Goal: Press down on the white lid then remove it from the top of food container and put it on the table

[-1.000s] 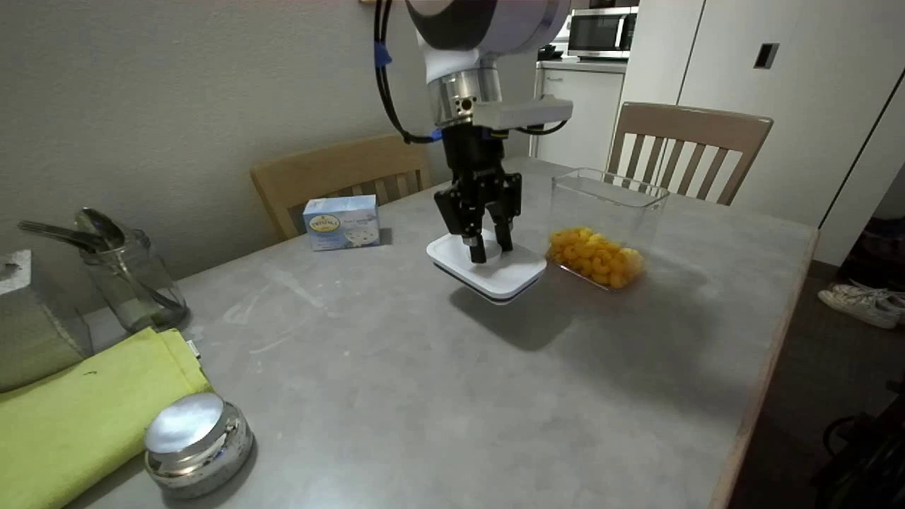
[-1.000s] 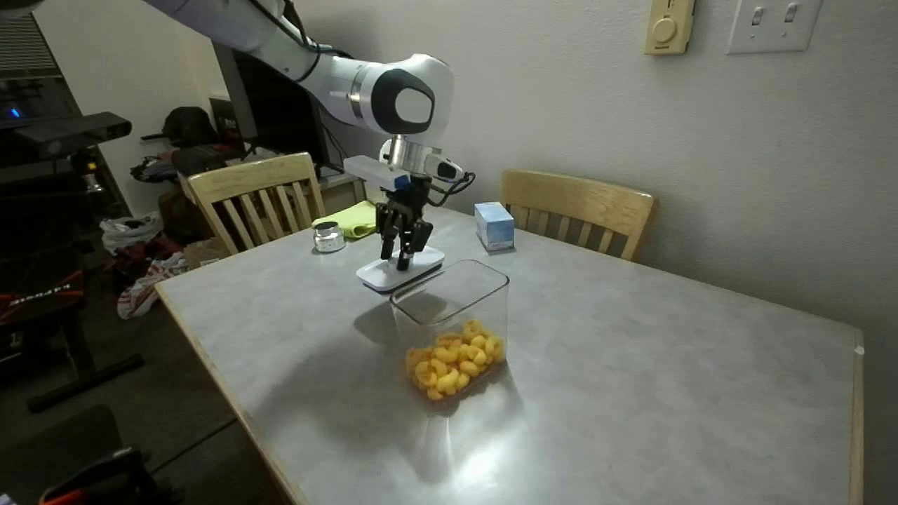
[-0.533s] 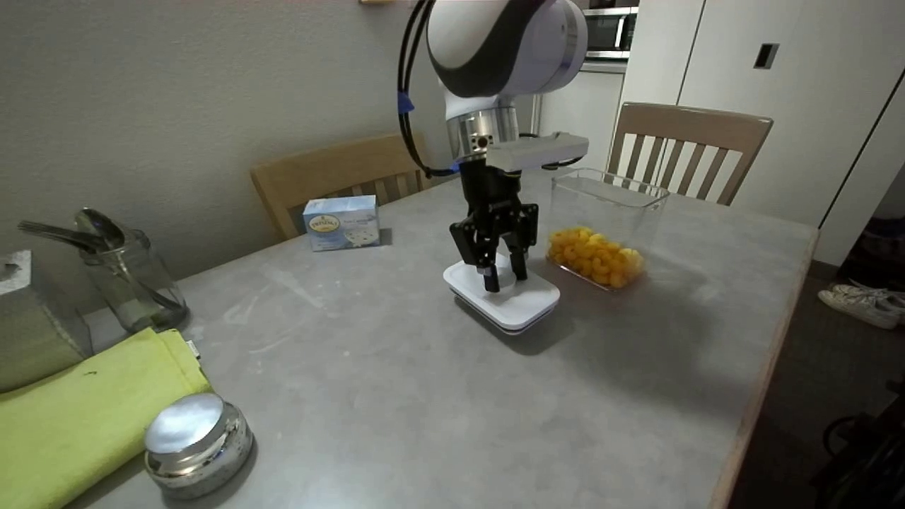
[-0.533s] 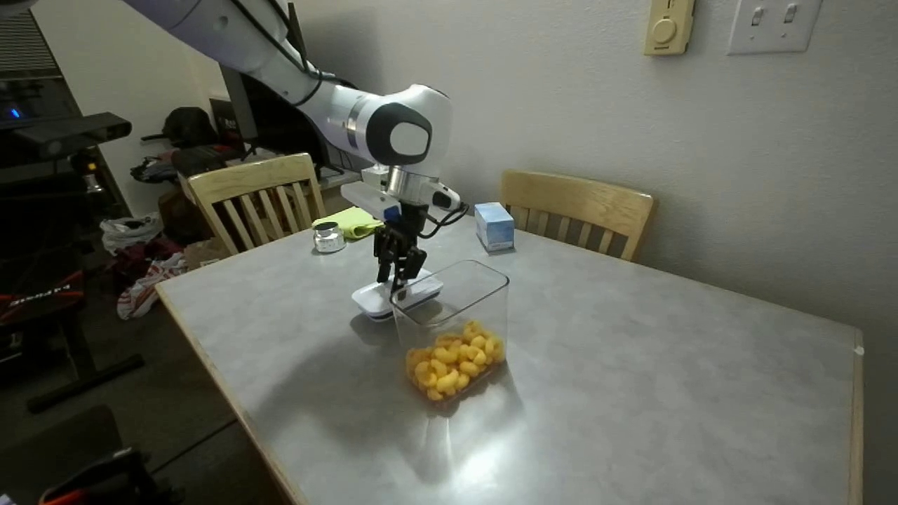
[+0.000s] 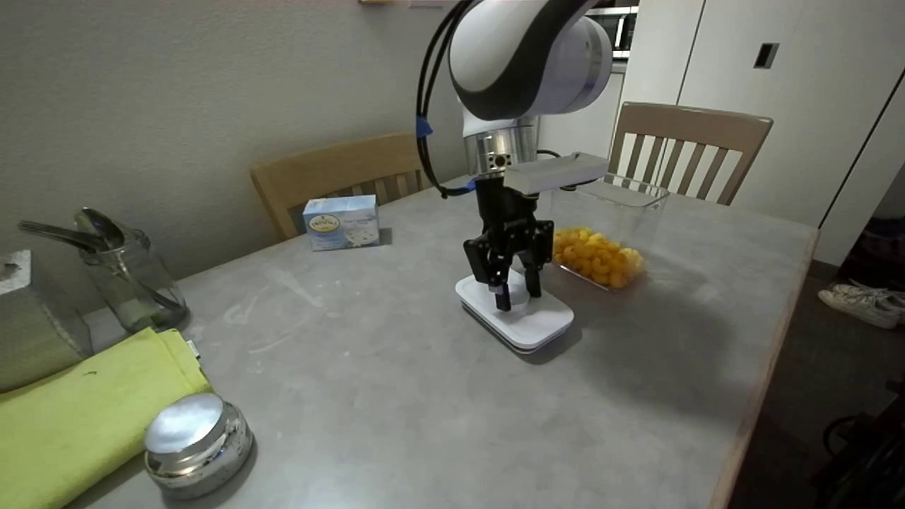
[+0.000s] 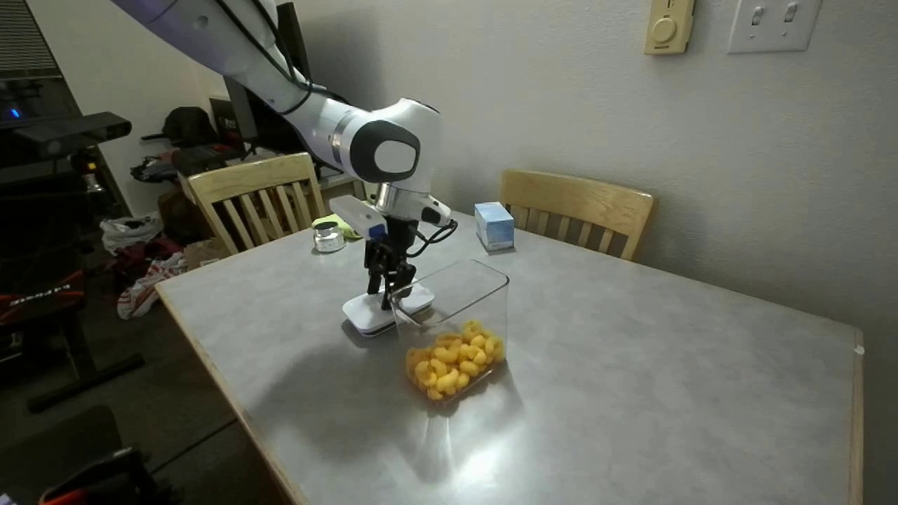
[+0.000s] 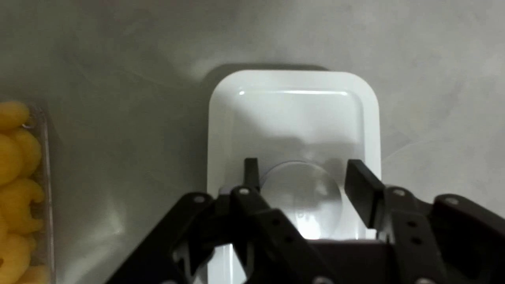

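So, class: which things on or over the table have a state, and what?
white lid: off, button up; table contact unclear
gripper: open around that button
food container: uncovered, partly filled
silver-lidded jar: closed
glass jar: open, holding cutlery
yellow cloth: folded
Twinings tea box: shut

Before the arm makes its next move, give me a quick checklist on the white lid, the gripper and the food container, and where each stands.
1. White lid off the food container: ok, the container's top is open.
2. Lid within the edges of the grey table: ok.
3. Lid fully seated on the table: cannot tell; it looks down, but full contact isn't clear.
4. Gripper straddling the lid's round button: ok.
5. Fingers free of the button: cannot tell; they stand close on both sides.
6. Food container upright and apart from the lid: ok.
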